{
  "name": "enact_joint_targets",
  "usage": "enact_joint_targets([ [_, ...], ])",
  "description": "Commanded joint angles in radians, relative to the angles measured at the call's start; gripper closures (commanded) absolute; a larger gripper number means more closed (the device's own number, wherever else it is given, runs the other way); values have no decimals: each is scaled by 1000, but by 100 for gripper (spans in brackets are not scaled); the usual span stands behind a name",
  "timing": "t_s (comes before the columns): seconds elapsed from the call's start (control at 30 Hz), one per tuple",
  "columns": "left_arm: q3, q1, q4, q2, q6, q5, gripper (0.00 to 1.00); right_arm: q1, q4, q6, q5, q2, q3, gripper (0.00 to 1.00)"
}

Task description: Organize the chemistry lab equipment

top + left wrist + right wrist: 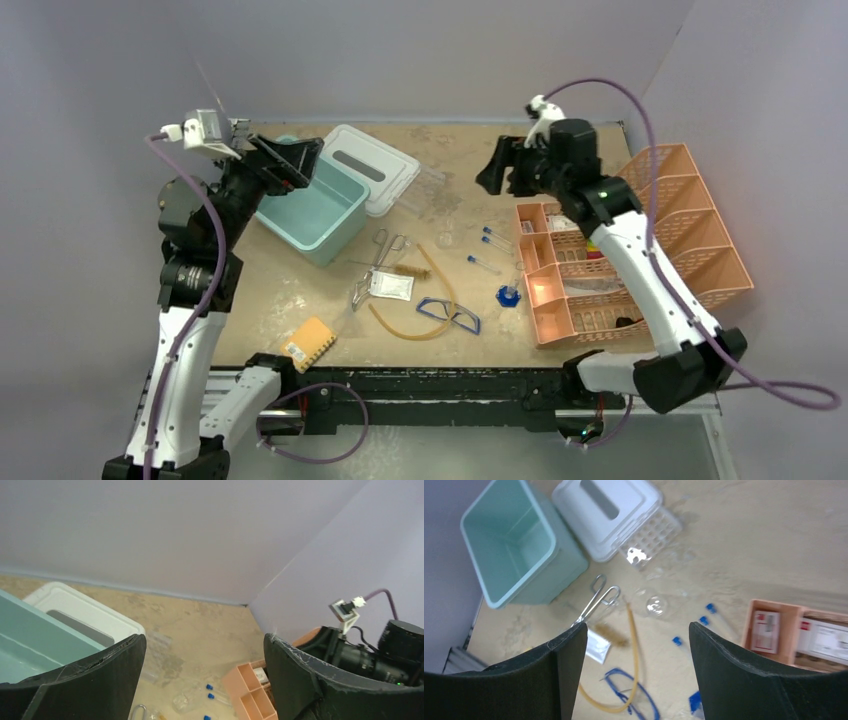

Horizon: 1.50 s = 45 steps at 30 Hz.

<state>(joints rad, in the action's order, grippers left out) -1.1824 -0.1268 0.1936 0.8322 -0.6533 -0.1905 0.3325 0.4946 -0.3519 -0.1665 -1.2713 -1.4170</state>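
Loose lab items lie mid-table: metal scissors (385, 250), a white packet (391, 287), a bristle brush (405, 270), tan tubing (440, 305), blue-rimmed glasses (449, 314) and three blue-capped test tubes (494, 238). A clear tube rack (425, 188) lies beside the white lid. My left gripper (305, 160) is open and empty, raised over the teal bin (312, 207). My right gripper (492, 172) is open and empty, raised at the back above the tubes. In the right wrist view the scissors (596, 597), tubing (633, 645), glasses (631, 695) and rack (651, 537) show below.
A white lid (372, 167) lies behind the teal bin. The peach compartment organiser (600, 270) stands at the right with small packets inside. A yellow-orange spiral notebook (307, 343) sits near the front edge. A clear measuring cylinder with a blue base (509, 294) lies by the organiser.
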Motion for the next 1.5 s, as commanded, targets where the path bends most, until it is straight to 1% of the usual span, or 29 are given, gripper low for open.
enact_joint_targets([
  [0.0, 50, -3, -107, 10, -58, -110, 13, 128, -68, -90, 114, -75, 34, 28],
  [0.13, 80, -6, -82, 13, -54, -90, 13, 258, -82, -95, 218, -162, 72, 34],
  [0.23, 86, -8, -40, 13, -30, -70, 13, 334, -40, -87, 289, -238, 78, 39],
  [0.37, 91, -10, 5, 15, 0, -45, 13, 404, -14, -78, 315, -312, 107, 46],
  [0.43, 95, -11, 12, 18, 9, -36, 14, 422, 7, -76, 312, -336, 123, 47],
  [0.6, 100, -13, 22, 32, 16, -18, 13, 443, 56, -79, 288, -386, 178, 44],
  [0.7, 105, -14, 20, 41, 17, -17, 14, 449, 45, -91, 279, -422, 209, 47],
  [0.87, 109, -16, 19, 52, 14, -11, 14, 457, -3, -109, 252, -483, 230, 58],
  [1.0, 108, -16, 31, 51, 15, 3, 14, 458, -35, -121, 224, -525, 242, 63],
  [1.07, 105, -16, 37, 52, 18, 14, 14, 458, -46, -130, 235, -529, 250, 67],
  [1.1, 102, -16, 40, 53, 19, 18, 15, 458, -54, -131, 241, -524, 254, 71],
  [1.17, 98, -16, 45, 55, 23, 27, 14, 458, -62, -134, 258, -503, 256, 81],
  [1.27, 82, -16, 59, 62, 36, 46, 14, 458, -40, -133, 264, -455, 228, 99],
  [1.37, 54, -16, 94, 73, 47, 108, 15, 458, 51, -122, 250, -413, 143, 100],
  [1.47, 23, -16, 134, 85, 47, 214, 15, 457, 159, -104, 208, -365, 41, 100],
])
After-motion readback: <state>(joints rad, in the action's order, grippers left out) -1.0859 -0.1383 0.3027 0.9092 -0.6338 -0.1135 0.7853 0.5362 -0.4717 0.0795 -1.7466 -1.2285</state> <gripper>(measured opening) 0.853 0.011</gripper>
